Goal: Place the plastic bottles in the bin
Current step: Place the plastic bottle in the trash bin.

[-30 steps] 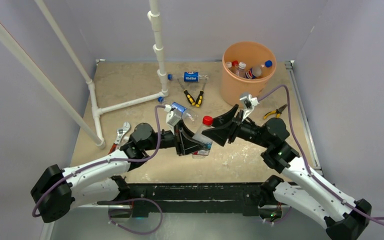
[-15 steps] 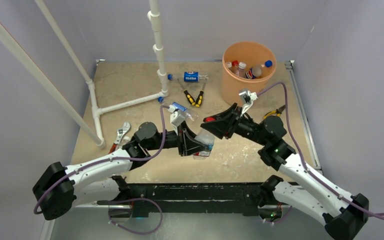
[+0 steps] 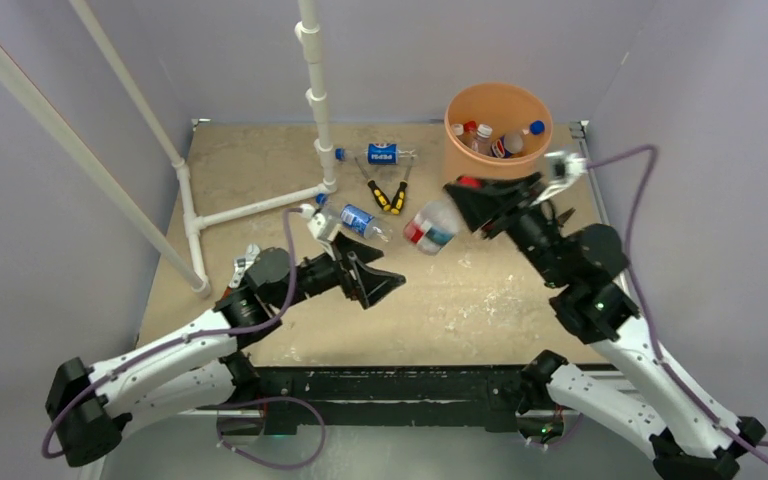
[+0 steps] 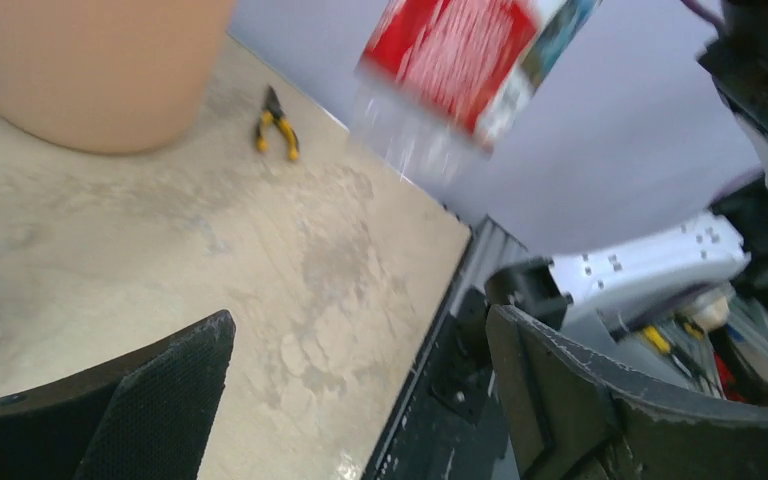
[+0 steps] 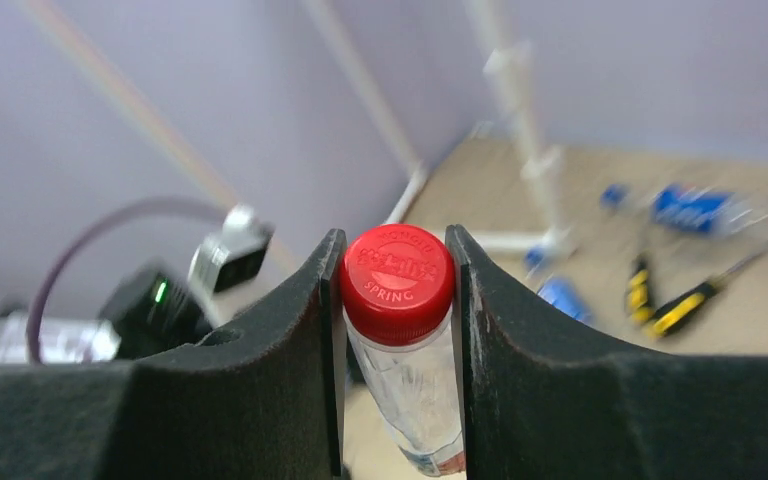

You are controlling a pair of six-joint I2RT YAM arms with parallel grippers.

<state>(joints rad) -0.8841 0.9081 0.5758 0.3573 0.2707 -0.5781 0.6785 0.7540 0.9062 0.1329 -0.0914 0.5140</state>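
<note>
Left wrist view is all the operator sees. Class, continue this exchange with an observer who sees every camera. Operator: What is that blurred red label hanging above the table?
Observer: A clear bottle; the right gripper is shut on its red cap.
Operator: Is the orange bin empty?
Observer: No, the bin holds several bottles.
Operator: Any bottles lying on the table?
Observer: Two: a blue-labelled bottle by the black-and-yellow screwdrivers, and a second one by the left arm.

Bare table [image 3: 480,300] toward the near edge; white pipe frame [image 3: 250,207] blocks the far left, bin [image 3: 465,160] the far right corner.
</note>
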